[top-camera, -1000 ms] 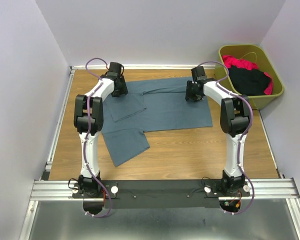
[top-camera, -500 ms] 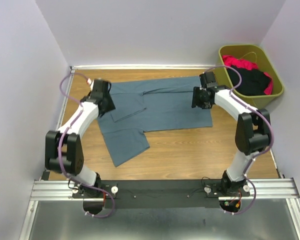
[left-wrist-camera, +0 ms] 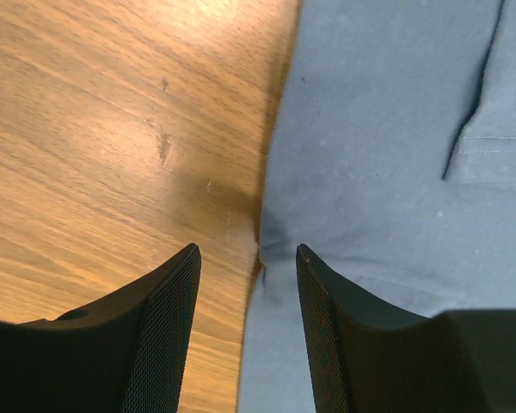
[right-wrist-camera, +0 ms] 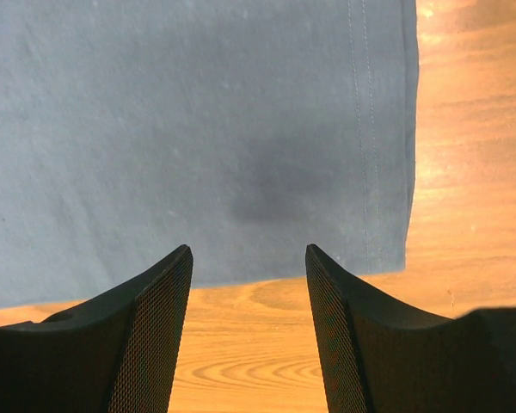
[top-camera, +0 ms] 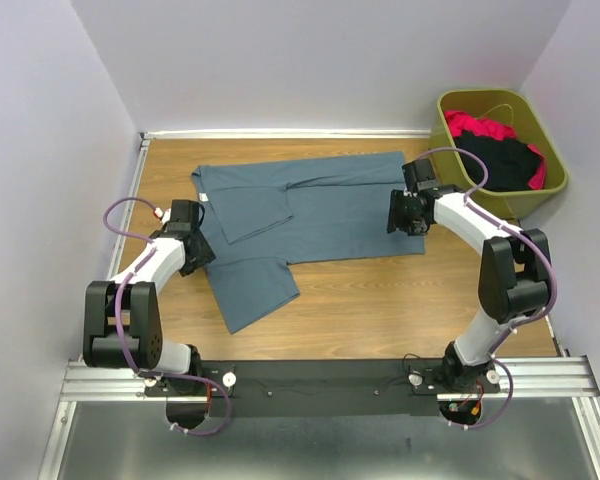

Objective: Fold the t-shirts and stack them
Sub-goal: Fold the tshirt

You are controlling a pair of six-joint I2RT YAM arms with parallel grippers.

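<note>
Top external view shows the slate-blue t-shirt (top-camera: pixel 320 215) lying flat and sideways on the wooden table (top-camera: pixel 400 300). Its far side seems turned over onto the body, one sleeve is laid inward, and the other sleeve points toward the arms. The black t-shirt (top-camera: pixel 500 160) and the red-pink t-shirt (top-camera: pixel 475 127) wait crumpled in the olive bin (top-camera: pixel 528 203) at the far right, so I judge the work is at the first shirt only. The left gripper (top-camera: pixel 198 256) hangs over the left edge of the cloth. In its wrist view the jaws stand apart and hold nothing, and the shirt border with a small pucker lies just between them. The right gripper (top-camera: pixel 404 215) hangs over the near corner of the hem on the right side. Its jaws are also apart and empty, with the stitched hem below them. I think this cloth is light, soft and limp, so it will sag and fold wherever it is not supported, and it may slide easily on the smooth wood. A good place to take it is at the very border: the puckered edge for the left claw and the hem corner for the right one, because the stitching there looks firmer. Both claws should pinch all layers together, otherwise only the top layer may lift.
</note>
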